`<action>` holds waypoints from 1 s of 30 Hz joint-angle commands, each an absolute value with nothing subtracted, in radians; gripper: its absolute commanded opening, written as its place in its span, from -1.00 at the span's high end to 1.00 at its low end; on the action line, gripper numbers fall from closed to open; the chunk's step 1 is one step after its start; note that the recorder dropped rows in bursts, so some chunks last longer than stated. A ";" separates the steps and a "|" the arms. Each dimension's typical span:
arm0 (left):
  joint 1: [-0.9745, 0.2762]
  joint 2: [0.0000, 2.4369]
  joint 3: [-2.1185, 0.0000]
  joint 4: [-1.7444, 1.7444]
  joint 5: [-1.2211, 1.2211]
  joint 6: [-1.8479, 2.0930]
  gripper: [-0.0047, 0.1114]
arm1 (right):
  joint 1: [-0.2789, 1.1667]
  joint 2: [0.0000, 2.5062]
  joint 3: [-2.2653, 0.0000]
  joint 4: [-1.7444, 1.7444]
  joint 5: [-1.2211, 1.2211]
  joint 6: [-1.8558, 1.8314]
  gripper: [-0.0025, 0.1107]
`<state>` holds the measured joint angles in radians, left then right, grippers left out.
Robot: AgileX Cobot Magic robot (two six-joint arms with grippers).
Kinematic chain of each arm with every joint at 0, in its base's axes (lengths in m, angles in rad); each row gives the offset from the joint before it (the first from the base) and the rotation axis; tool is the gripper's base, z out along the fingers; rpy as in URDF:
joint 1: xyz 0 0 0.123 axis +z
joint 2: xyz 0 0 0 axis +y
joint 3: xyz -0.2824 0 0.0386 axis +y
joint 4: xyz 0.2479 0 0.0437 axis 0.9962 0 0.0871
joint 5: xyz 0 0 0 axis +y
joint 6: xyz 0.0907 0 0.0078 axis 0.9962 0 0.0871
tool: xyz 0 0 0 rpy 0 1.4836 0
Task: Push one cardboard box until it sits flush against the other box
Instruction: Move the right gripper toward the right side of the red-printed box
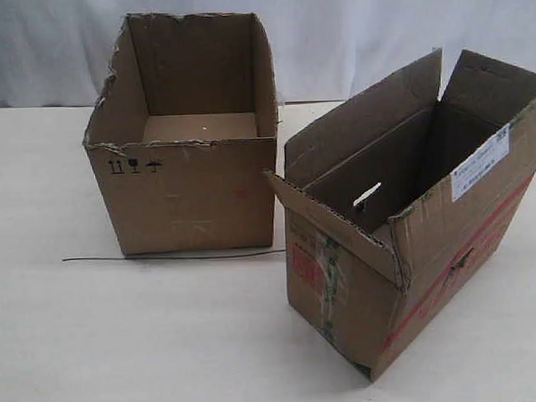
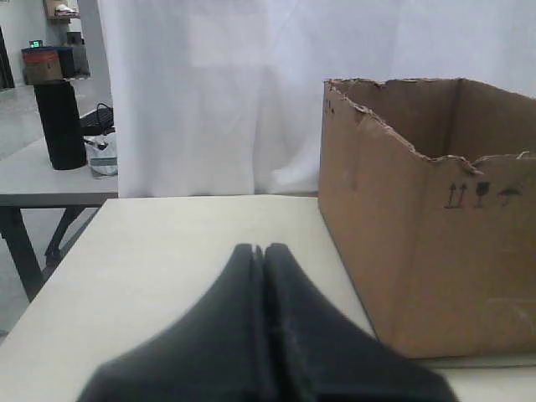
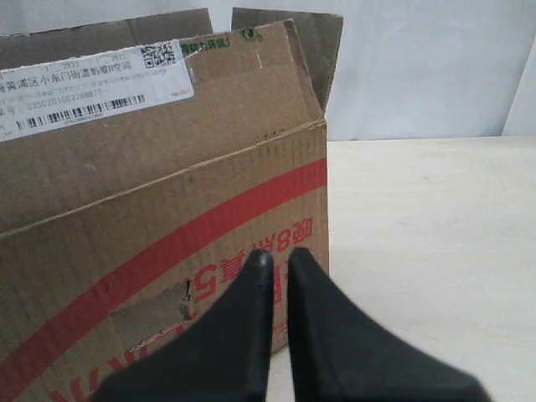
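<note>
The wider torn-rimmed box (image 1: pixel 188 196) stands at the back left of the table, with small black symbols on its front. The narrower flapped box (image 1: pixel 414 275) stands to its right, turned at an angle, showing its red label, green-printed tape, white sticker and red stripe. A wedge of table separates their bases; one flap corner reaches close to the wider box. Neither gripper shows in the exterior view. My left gripper (image 2: pixel 264 249) is shut and empty, beside the wider box (image 2: pixel 435 251). My right gripper (image 3: pixel 280 255) is shut but for a thin slit, just off the striped side of the narrower box (image 3: pixel 167 167).
A thin dark wire (image 1: pixel 172 256) lies on the pale table (image 1: pixel 123 350) along the front of the wider box. A white curtain hangs behind. In the left wrist view a grey side table carries a black cylinder (image 2: pixel 60 126) beyond the table's edge.
</note>
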<state>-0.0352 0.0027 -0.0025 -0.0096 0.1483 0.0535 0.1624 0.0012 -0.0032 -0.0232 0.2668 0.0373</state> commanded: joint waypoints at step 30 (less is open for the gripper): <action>-0.035 0.000 0.000 -0.009 0.143 0.050 0.92 | 0.166 0.541 -0.825 0.053 1.016 0.148 0.87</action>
<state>-0.0352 0.0027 -0.0025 -0.0096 0.1483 0.0535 0.1640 0.3552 -0.6097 0.0401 0.5971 0.2480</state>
